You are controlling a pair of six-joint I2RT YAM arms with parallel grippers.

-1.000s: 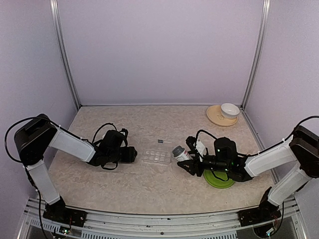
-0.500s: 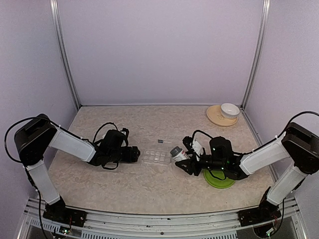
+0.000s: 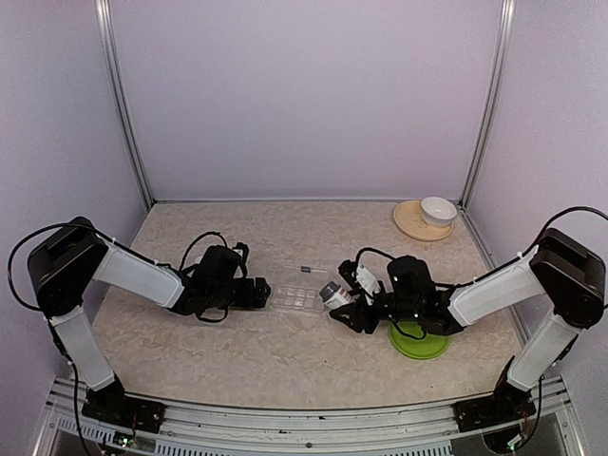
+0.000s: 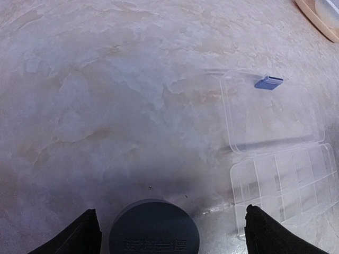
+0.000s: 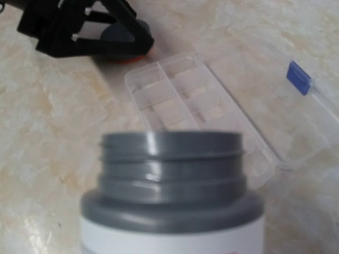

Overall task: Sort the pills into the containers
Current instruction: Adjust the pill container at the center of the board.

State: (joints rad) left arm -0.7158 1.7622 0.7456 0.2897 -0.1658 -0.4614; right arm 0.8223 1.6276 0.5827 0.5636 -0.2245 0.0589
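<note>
The right tool (image 3: pixel 346 304) pinches a white bottle (image 3: pixel 333 293), open neck tipped toward the clear pill box (image 3: pixel 298 299) lying lid-open on the tabletop (image 3: pixel 237 237). The left tool (image 3: pixel 258 294) sits spread just beside the box, a dark cap (image 4: pixel 153 228) between its fingers (image 4: pixel 87 233).

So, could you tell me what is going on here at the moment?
The right tool holds an uncapped pill bottle, tipped with its mouth toward the clear pill box. The box lies open on the table between the two arms. The left tool sits open at the box's other end, with a dark cap between its fingers but not gripped. No pills show in the compartments, so pouring seems not yet begun.
</note>
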